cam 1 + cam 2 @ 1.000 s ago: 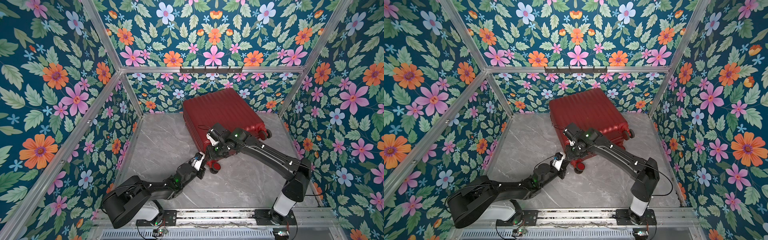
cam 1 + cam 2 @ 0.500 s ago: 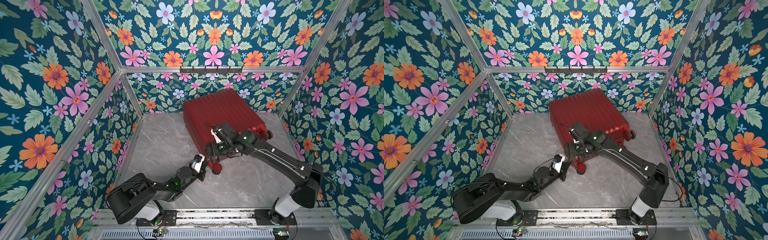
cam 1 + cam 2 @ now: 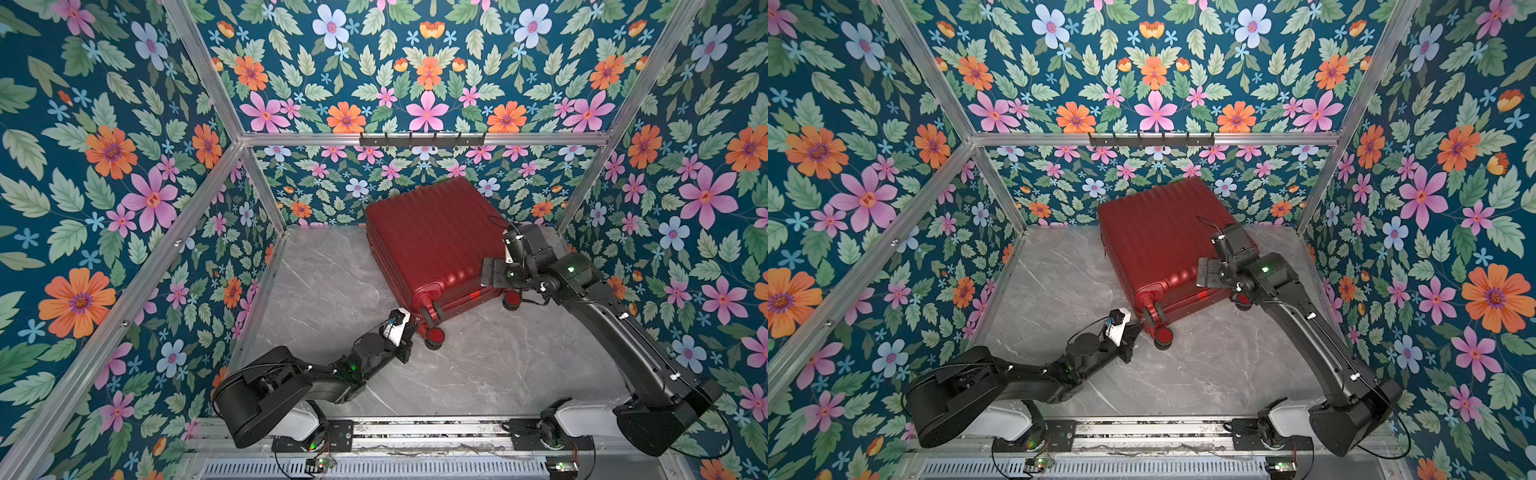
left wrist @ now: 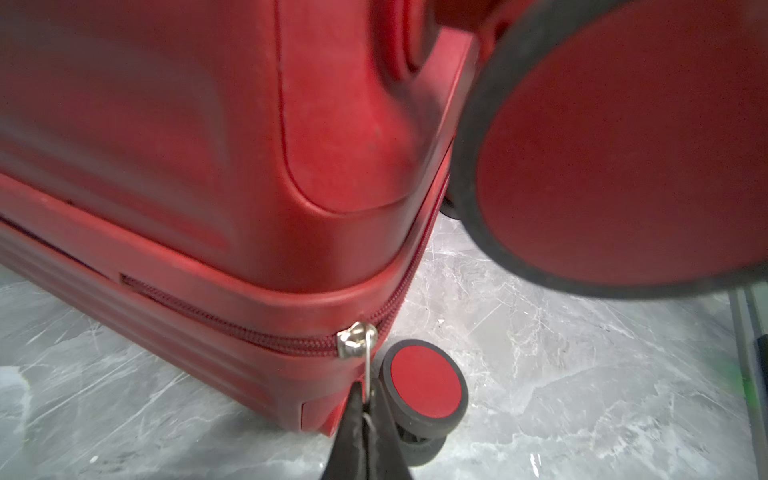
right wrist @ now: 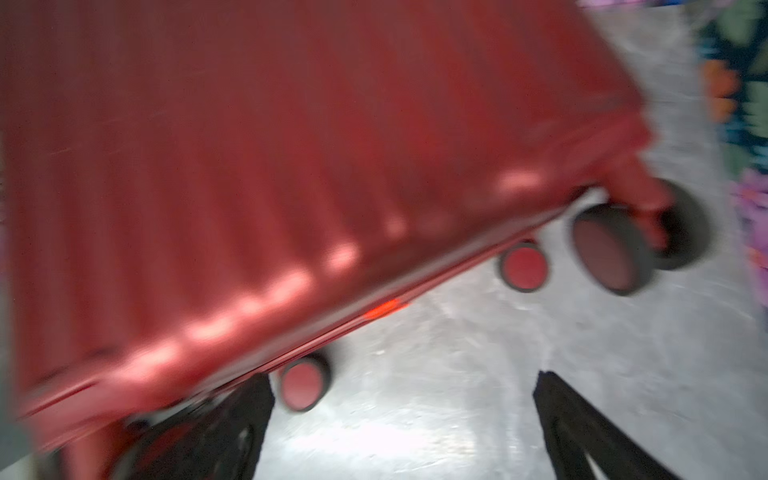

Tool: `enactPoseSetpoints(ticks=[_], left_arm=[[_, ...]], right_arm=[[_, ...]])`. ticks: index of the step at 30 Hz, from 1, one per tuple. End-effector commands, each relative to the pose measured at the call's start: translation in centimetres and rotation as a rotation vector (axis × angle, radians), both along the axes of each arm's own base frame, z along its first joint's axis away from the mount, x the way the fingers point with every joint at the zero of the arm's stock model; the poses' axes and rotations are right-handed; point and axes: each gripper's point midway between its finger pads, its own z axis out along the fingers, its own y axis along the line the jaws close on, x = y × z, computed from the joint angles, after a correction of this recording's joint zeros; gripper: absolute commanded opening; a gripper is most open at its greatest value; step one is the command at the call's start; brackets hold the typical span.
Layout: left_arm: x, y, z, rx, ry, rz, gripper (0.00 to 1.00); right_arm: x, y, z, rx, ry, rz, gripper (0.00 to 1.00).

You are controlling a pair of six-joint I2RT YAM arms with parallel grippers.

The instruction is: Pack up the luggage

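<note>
The luggage (image 3: 432, 245) (image 3: 1163, 245) is a dark-red ribbed suitcase lying flat and closed on the grey floor, its red caster wheels (image 3: 434, 334) facing the front. My left gripper (image 3: 409, 332) (image 3: 1136, 332) sits low at its near left corner. In the left wrist view the left gripper (image 4: 365, 395) is shut on the thin metal pull of the silver zipper slider (image 4: 357, 338). My right gripper (image 3: 492, 272) (image 3: 1206, 272) hovers over the case's near right part. In the blurred right wrist view it (image 5: 403, 399) stands wide open and holds nothing.
Floral walls on an aluminium frame close in the left, back and right. A black hook rack (image 3: 422, 139) hangs on the back rail. Bare marble floor (image 3: 332, 282) lies left of the case. The arms' base rail (image 3: 415, 428) runs along the front edge.
My right gripper has opened wide and swung from the case's near left corner to its near right part. The left gripper keeps its hold on the zipper pull.
</note>
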Motion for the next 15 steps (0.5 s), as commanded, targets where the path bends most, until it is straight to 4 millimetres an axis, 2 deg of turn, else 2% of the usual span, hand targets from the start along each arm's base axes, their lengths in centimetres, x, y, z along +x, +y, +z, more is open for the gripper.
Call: enactPoseSetpoints(ticks=[1,3,9,12,15], left_arm=[[-0.6,-1.0,1.5,-0.046,-0.033,-0.060,0.00],[-0.6,-1.0,1.5,-0.045,-0.035,-0.060,0.00],[-0.8,-1.0,1.8,-0.057,-0.036,-0.070,0.00],[-0.9,-0.7,1.8,-0.071,-0.039,-0.065,0.00],[-1.1,-0.6,1.8,-0.075,-0.038,-0.068,0.00]], right_arm=[[0.0,-5.4,-1.8,-0.125,0.045,-0.109,0.99],[0.3,-7.0,-2.5,-0.118,0.040,-0.151,0.99],[2.1,-9.7,-3.6,-0.089,-0.037,-0.192,0.99],[3.6,-9.7,-4.5,-0.018,-0.082,-0.140,0.99],[5.1,-9.0,-4.9,-0.036,-0.143,-0.041,0.99]])
